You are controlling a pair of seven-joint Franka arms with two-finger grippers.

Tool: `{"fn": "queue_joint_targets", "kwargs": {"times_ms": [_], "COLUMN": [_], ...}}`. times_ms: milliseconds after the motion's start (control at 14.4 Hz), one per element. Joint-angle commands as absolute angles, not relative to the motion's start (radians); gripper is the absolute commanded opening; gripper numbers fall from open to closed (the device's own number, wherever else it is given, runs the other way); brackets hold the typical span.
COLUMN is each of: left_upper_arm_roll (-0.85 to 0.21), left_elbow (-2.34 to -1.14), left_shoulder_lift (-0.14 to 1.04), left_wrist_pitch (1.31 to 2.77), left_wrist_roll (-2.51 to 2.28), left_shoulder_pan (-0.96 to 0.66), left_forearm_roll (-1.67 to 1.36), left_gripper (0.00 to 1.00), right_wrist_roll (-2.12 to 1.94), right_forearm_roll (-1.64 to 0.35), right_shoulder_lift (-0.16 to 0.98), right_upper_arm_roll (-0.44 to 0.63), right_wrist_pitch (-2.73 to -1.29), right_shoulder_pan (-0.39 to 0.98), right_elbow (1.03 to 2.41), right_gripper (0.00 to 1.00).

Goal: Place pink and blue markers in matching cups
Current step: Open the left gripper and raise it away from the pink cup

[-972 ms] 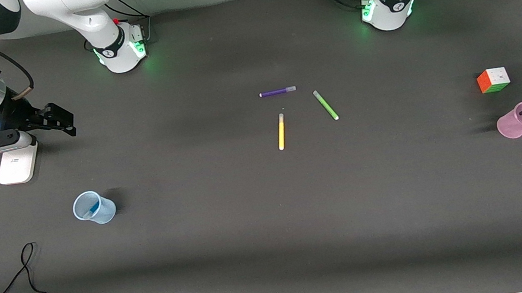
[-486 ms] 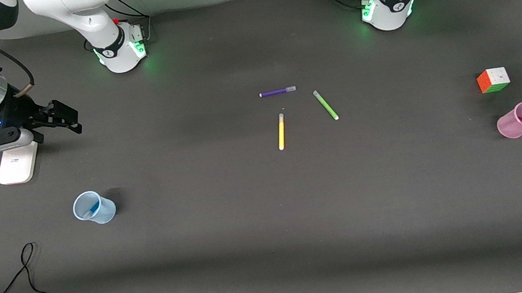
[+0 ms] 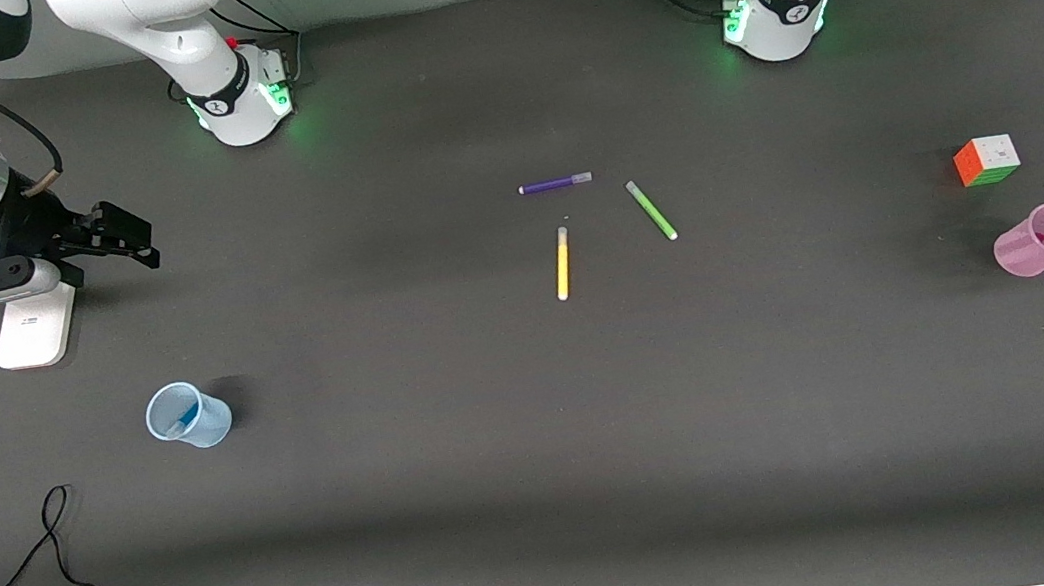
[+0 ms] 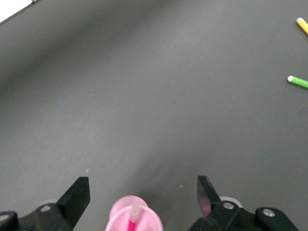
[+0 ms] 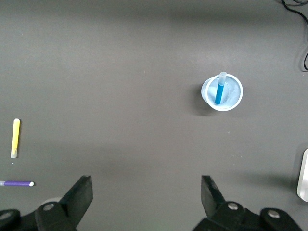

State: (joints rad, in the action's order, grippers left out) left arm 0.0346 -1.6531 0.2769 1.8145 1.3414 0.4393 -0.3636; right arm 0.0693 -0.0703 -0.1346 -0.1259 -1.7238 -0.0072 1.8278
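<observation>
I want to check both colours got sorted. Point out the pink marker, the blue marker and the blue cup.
pink marker [image 4: 131,222], left wrist view, on its shaft.
blue marker [image 5: 220,92], right wrist view, on its barrel.
blue cup [image 3: 213,426], front view, on its wall.

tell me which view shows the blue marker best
The right wrist view: the blue marker leans, clearly visible, inside the blue cup. The front view shows only a sliver through the cup; the left wrist view shows none.

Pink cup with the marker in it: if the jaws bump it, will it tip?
Probably. The pink cup looks thin and light, so a nudge could slide or topple it. The pink marker leans on its rim, likely shifting weight to that side.
</observation>
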Motion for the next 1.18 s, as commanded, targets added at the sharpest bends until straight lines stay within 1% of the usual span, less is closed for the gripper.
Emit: {"fn": "queue_joint_targets", "kwargs": {"times_ms": [0,278,694,764,1111], "left_upper_arm_roll": [0.049,0.048,0.044,0.043,0.023], "left_elbow": [-1.683,-1.681,-1.657,-1.645,-1.638], "left_shoulder_lift": [0.164,0.081,0.043,0.044,0.046], "left_wrist_pitch": [1.751,1.642,1.545,1.514,1.508], "left_wrist_roll": [1.02,0.552,0.12,0.057,0.026], "left_shoulder_pan": [0.32,0.119,-0.112,-0.124,-0.123], "left_forearm_roll": [-0.226,-0.092,0.021,0.023,0.023], "left_gripper": [0.99,0.99,0.99,0.99,0.99], "right_wrist_roll": [0.083,0.083,0.086,0.086,0.08], "right_forearm_roll": [-0.086,-0.086,-0.084,-0.084,-0.084], "right_shoulder_lift": [-0.14,-0.14,-0.138,-0.137,-0.117], "right_upper_arm_roll": [-0.13,-0.13,-0.13,-0.13,-0.13], "right_wrist_pitch": [-1.718,-1.718,-1.718,-1.718,-1.718], "right_shoulder_pan": [-0.015,-0.015,-0.014,-0.015,-0.014], "right_elbow": [1.829,1.824,1.825,1.825,1.828], "right_gripper": [1.0,1.0,1.0,1.0,1.0]}}
